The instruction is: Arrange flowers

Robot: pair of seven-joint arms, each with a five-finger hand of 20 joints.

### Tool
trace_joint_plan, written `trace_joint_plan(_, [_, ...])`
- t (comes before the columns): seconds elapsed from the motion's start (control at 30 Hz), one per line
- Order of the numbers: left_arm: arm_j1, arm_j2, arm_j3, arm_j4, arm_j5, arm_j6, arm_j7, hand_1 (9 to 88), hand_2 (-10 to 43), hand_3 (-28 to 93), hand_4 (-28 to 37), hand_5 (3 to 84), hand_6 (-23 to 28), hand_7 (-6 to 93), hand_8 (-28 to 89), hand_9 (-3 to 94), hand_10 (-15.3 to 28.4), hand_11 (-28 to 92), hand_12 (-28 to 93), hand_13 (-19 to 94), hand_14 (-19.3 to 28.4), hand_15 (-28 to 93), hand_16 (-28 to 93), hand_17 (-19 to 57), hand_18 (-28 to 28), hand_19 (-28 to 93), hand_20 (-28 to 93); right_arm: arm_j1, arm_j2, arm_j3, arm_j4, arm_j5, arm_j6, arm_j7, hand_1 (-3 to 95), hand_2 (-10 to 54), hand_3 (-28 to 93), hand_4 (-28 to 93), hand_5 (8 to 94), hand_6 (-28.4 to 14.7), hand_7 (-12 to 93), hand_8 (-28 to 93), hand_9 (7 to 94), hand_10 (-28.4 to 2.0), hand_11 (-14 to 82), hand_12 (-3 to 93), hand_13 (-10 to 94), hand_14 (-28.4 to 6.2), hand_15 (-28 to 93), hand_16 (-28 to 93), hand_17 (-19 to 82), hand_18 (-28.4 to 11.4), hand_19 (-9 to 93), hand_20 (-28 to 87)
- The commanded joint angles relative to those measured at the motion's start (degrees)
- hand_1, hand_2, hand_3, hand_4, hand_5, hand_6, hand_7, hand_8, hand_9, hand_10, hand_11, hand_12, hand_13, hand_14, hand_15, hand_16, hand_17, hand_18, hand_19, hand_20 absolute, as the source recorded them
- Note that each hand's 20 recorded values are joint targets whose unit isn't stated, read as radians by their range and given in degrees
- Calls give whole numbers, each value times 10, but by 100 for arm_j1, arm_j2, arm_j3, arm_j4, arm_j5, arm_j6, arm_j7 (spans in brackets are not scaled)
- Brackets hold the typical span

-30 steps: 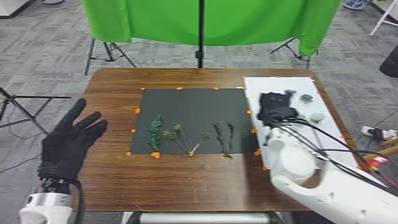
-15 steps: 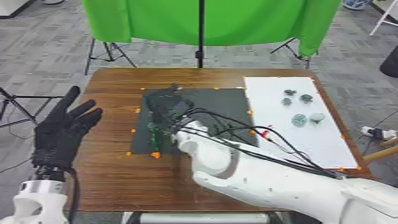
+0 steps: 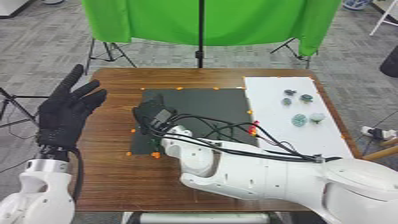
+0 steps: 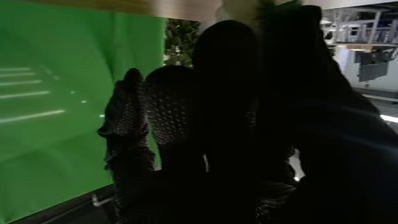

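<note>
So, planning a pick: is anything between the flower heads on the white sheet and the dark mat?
Nothing visible between the flower heads and the far right of the dark mat; the right arm and cables cross nearer the robot.

Left arm (image 3: 46, 195), right arm (image 3: 258, 175): white, rounded shells, lower left and lower right. Left hand (image 3: 62, 117), right hand (image 3: 149, 112): black fabric gloves, right's dotted. Black cables (image 3: 187, 115) looped mid-frame, red bits (image 3: 253, 129) alongside.

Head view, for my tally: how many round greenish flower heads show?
5: three small heads far along the white sheet, two larger heads nearer; more may be hidden.
</note>
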Motion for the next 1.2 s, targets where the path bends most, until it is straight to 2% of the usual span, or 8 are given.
trace_joint_plan(0.03, [253, 339, 134, -18, -212, 156, 429, 237, 62, 775, -273, 320, 42, 125, -108, 318, 191, 221, 120, 238, 284, 501, -72, -56, 284, 420, 407, 404, -6, -368, -192, 187, -109, -94, 566, -95, 503, -283, 831, 61, 127, -19, 890, -84, 429, 221, 694, -86, 759, 233, 224, -264, 768, 477])
trace_joint_plan(0.2, [228, 463, 192, 2, -291, 199, 515, 238, 62, 774, -274, 320, 43, 124, -108, 318, 191, 221, 118, 238, 284, 504, -75, -56, 284, 420, 410, 451, 0, -412, -182, 170, -188, 4, 606, -95, 390, -283, 812, 60, 128, -24, 854, -91, 455, 228, 680, -90, 769, 230, 217, -266, 764, 485])
trace_joint_plan(0.53, [407, 548, 201, -25, -407, 280, 653, 239, 62, 776, -273, 320, 43, 124, -108, 318, 191, 223, 118, 238, 284, 506, -79, -55, 284, 419, 413, 192, 51, -102, -293, 106, -369, -205, 487, -95, 558, -283, 735, 59, 135, -87, 814, -95, 488, 218, 659, -96, 782, 226, 205, -270, 760, 497])
trace_joint_plan(0.67, [620, 383, 88, -101, -347, 286, 472, 238, 62, 776, -273, 319, 43, 125, -108, 317, 191, 223, 117, 237, 284, 505, -79, -55, 284, 418, 414, -369, 194, 531, -529, -29, -634, -417, 440, -95, 628, -283, 714, 59, 141, -128, 799, -97, 499, 216, 649, -94, 785, 225, 201, -271, 756, 501])
trace_joint_plan(0.77, [613, 34, -80, -78, -163, 104, 6, 238, 62, 776, -273, 319, 43, 126, -108, 317, 191, 222, 117, 236, 284, 501, -79, -56, 284, 418, 414, -710, 376, 1001, -796, -68, -755, -317, 442, -95, 612, -283, 712, 58, 142, -129, 797, -99, 501, 214, 645, -94, 786, 224, 199, -271, 754, 503])
trace_joint_plan(0.9, [993, -38, -142, -176, -236, 202, 173, 238, 63, 776, -273, 320, 44, 125, -108, 317, 192, 221, 117, 236, 284, 496, -77, -56, 284, 417, 414, -1018, 898, 1520, -1327, 324, -631, 1, 454, -95, 581, -283, 705, 53, 143, -129, 794, -101, 498, 214, 641, -96, 786, 222, 196, -273, 752, 504])
trace_joint_plan(0.97, [1178, 58, -173, -211, -334, 266, 341, 239, 63, 776, -273, 320, 44, 126, -108, 317, 192, 221, 118, 236, 284, 493, -76, -57, 284, 416, 413, -1137, 1230, 1843, -1563, 513, -597, 157, 441, -95, 597, -283, 701, 49, 142, -129, 784, -105, 475, 204, 629, -96, 772, 214, 188, -274, 744, 501])
trace_joint_plan(1.2, [1287, -25, -163, -215, -337, 256, 349, 238, 63, 776, -274, 320, 44, 126, -108, 317, 193, 217, 119, 235, 284, 483, -70, -57, 284, 414, 410, -1827, 2772, 3111, -2282, 859, -522, 698, 369, -95, 704, -283, 637, 27, 141, -126, 703, -117, 342, 162, 578, -109, 688, 158, 162, -277, 697, 458])
